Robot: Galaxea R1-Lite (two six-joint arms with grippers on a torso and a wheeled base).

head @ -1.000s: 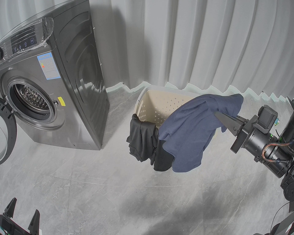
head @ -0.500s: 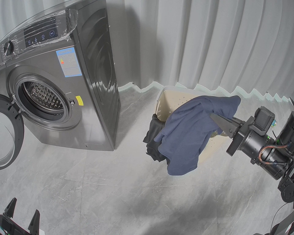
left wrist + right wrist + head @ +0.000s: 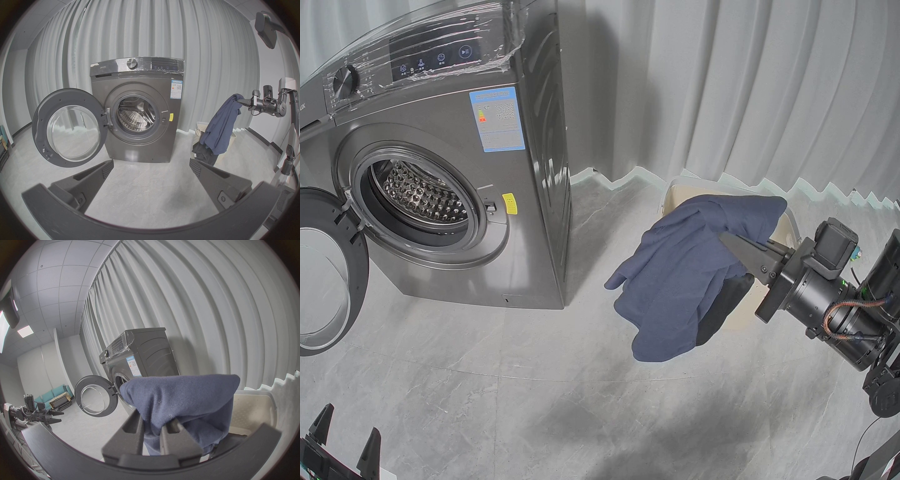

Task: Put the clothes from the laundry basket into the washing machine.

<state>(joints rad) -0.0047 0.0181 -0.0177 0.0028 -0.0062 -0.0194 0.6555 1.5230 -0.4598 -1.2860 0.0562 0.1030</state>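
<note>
My right gripper [image 3: 731, 240] is shut on a blue garment [image 3: 687, 269] that hangs in the air in front of the cream laundry basket [image 3: 784, 228]. A black garment [image 3: 725, 306] droops over the basket's near rim, mostly hidden behind the blue one. The grey washing machine [image 3: 456, 169] stands to the left with its round door [image 3: 328, 269] swung wide and the steel drum [image 3: 419, 194] showing. My left gripper [image 3: 344, 437] is low at the near left, open and holding nothing. In the right wrist view the fingers [image 3: 170, 433] pinch the blue garment [image 3: 181, 396].
Grey stone floor [image 3: 519, 381] lies free between the machine and the basket. White curtains [image 3: 737, 87] hang behind both. The open door juts out to the machine's left.
The camera has swung so the washing machine sits more to the right in view. The blue garment has come clear of the basket and now hides most of the black one.
</note>
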